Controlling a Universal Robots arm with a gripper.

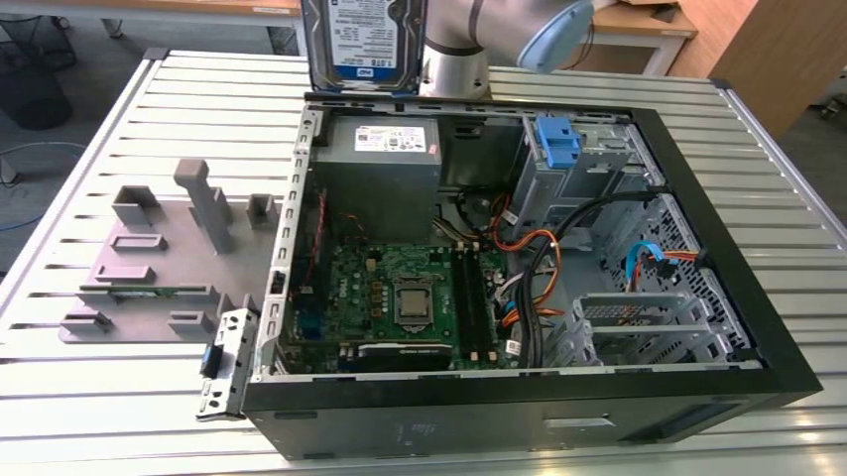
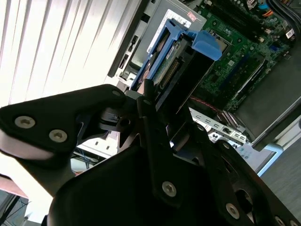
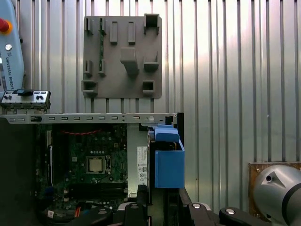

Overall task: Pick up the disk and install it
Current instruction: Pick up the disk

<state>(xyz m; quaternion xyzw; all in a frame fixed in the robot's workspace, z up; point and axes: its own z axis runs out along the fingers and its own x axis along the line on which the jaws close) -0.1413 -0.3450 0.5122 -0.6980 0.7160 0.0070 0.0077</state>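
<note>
**Disk** (image 2: 181,70): silver hard drive with blue plastic side rails (image 2: 207,44). It is clamped at one end in the gripper (image 2: 149,96) and juts straight out beyond the fingertips. In the exterior view the disk (image 1: 364,35) hangs upright in the air, label facing the camera, just beside the robot arm (image 1: 457,40). In the first wrist view its blue rail (image 3: 168,162) sits directly ahead of the gripper.

**Gripper**: black, closed onto the disk's near end, with fingers (image 2: 146,117) pressed against the drive's flat sides. It touches nothing else.

**Computer case** (image 1: 715,248): open tower lying on its side, below the gripper and held disk.
- Power supply (image 1: 377,149): grey box with a white sticker, nearest beneath the disk.
- Motherboard (image 1: 397,288): green, farther from the gripper.
- Drive cage (image 1: 582,159): carries a blue tab and stands beside the power supply.
- Orange cables (image 1: 543,248): loose, in the case.

**Fixture plate** (image 1: 159,258): grey, moulded, outside the case and well apart from the gripper. It holds a green circuit strip (image 1: 146,291).

**Table** (image 1: 133,397): slatted metal, under everything.
</note>
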